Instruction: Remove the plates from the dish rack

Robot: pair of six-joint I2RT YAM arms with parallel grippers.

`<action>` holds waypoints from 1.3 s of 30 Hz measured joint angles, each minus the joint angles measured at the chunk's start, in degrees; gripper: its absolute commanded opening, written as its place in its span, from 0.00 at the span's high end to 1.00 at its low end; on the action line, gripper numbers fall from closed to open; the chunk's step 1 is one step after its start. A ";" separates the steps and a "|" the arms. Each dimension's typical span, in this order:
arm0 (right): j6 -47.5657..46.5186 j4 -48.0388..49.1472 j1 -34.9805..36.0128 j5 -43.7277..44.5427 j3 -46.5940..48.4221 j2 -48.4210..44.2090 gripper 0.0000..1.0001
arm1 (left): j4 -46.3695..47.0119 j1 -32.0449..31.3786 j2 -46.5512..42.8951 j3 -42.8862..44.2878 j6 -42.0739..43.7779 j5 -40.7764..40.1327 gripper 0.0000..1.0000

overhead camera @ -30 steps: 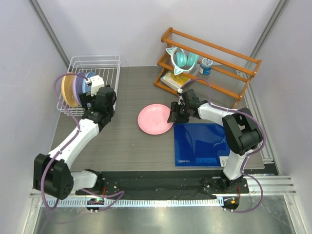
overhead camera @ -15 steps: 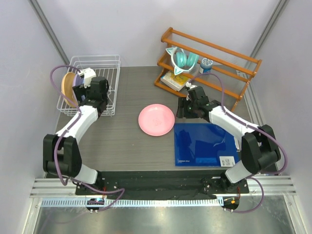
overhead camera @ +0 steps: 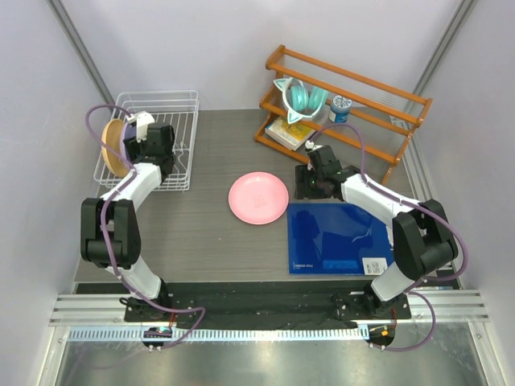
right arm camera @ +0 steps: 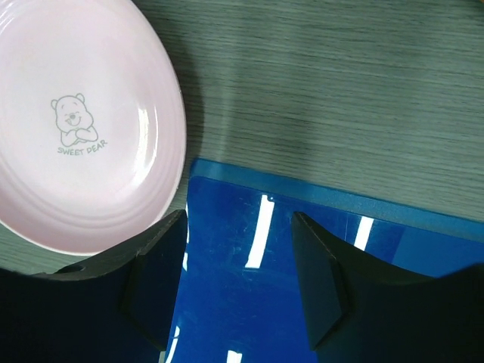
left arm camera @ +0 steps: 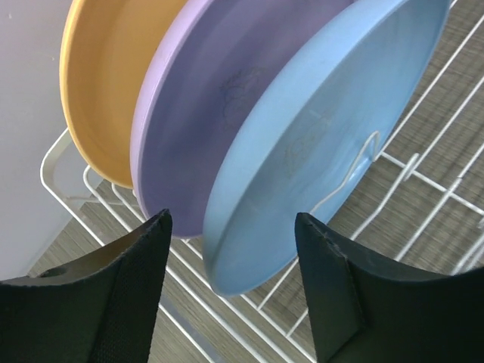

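Left tool (left arm camera: 233, 227) closing, jaws either side of the blue plate's (left arm camera: 318, 144) lower edge. Blue plate, purple plate (left arm camera: 212, 98) and orange plate (left arm camera: 98, 76) stand on edge in the rack (overhead camera: 161, 93), far-left bench (overhead camera: 209, 233) corner. Pink plate (overhead camera: 257, 198) lies flat mid-bench. Right tool (right arm camera: 238, 227) released beside it, over the mat (right arm camera: 302, 287).

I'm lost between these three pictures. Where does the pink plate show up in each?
Top external: pink plate near the picture's middle.
Left wrist: not in it.
Right wrist: upper left.
Shared landmark: the blue mat beside the plate, at the bottom of the right wrist view.
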 measured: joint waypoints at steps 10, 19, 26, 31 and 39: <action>-0.35 0.02 0.00 0.61 0.02 0.92 0.37 | 1.49 1.38 0.44 0.02 1.49 -0.02 0.93; -0.42 0.02 0.00 1.03 0.00 0.94 0.37 | 0.96 1.64 -0.11 -0.42 2.27 -0.26 1.00; -0.42 0.04 0.00 1.01 0.00 1.36 0.37 | 0.96 0.72 -4.96 -1.36 4.33 -2.25 1.00; -0.42 0.00 0.00 0.96 0.00 2.10 0.37 | 1.90 -1.84 -7.34 -1.36 8.57 -6.54 1.00; -0.42 0.00 0.00 1.01 -0.13 1.53 0.37 | 3.45 -7.48 -8.13 -1.36 16.61 -14.80 1.00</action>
